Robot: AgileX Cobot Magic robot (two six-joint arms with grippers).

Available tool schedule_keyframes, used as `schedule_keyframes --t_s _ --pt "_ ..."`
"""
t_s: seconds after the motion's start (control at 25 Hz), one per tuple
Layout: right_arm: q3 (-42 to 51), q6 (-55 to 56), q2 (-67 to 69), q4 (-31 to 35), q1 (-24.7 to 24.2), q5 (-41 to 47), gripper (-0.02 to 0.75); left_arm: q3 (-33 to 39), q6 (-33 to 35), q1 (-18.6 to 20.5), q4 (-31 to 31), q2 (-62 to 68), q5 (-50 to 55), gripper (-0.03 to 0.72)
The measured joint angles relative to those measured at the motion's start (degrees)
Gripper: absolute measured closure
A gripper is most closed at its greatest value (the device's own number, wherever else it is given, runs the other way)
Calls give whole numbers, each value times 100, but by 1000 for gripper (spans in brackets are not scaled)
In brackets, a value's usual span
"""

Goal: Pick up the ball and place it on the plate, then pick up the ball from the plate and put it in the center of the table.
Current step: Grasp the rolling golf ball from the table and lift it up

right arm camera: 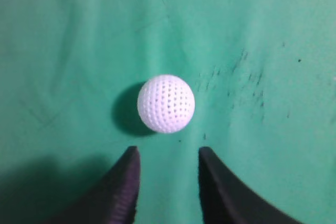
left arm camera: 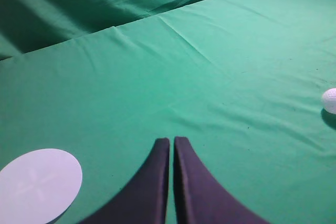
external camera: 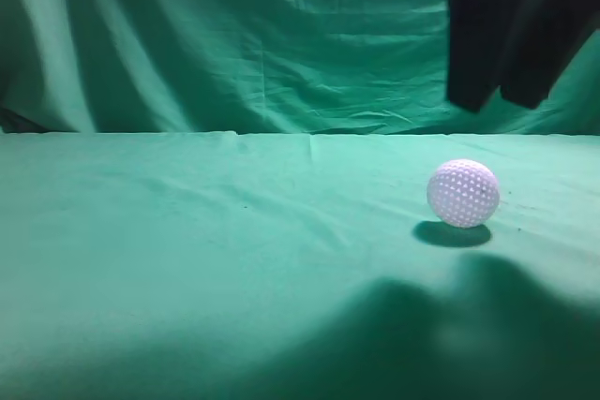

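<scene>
The white dimpled ball (external camera: pixel 463 193) rests on the green cloth table (external camera: pixel 234 231) at the right. It also shows in the right wrist view (right arm camera: pixel 166 103) and at the right edge of the left wrist view (left arm camera: pixel 331 100). My right gripper (right arm camera: pixel 168 153) is open and empty, hanging above the ball with its fingertips just short of it; in the exterior view (external camera: pixel 497 96) it is at the top right. My left gripper (left arm camera: pixel 171 141) is shut and empty above the table. A flat white plate (left arm camera: pixel 38 184) lies to its left.
A draped green cloth backdrop (external camera: pixel 234 35) rises behind the table's far edge. Dark specks mark the cloth to the right of the ball (right arm camera: pixel 247 72). The right arm's shadow (external camera: pixel 450 334) falls on the near cloth.
</scene>
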Motion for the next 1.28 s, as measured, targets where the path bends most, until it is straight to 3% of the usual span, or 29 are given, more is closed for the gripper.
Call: schedule_keyframes --t_s 0.12,0.2,0.88,1.04,1.28 --pt "0 -10 235 14 0 -199 237 0 0 0 0 0 0 688" --pt "0 2 415 18 0 -255 187 0 0 0 0 0 0 688" --pt "-125 391 1406 164 0 -758 202 0 0 0 0 0 0 688" --pt "-125 438 1428 200 0 -758 421 0 0 0 0 0 0 688" --pt "-641 453 1428 210 0 -223 419 0 0 0 0 0 0 688"
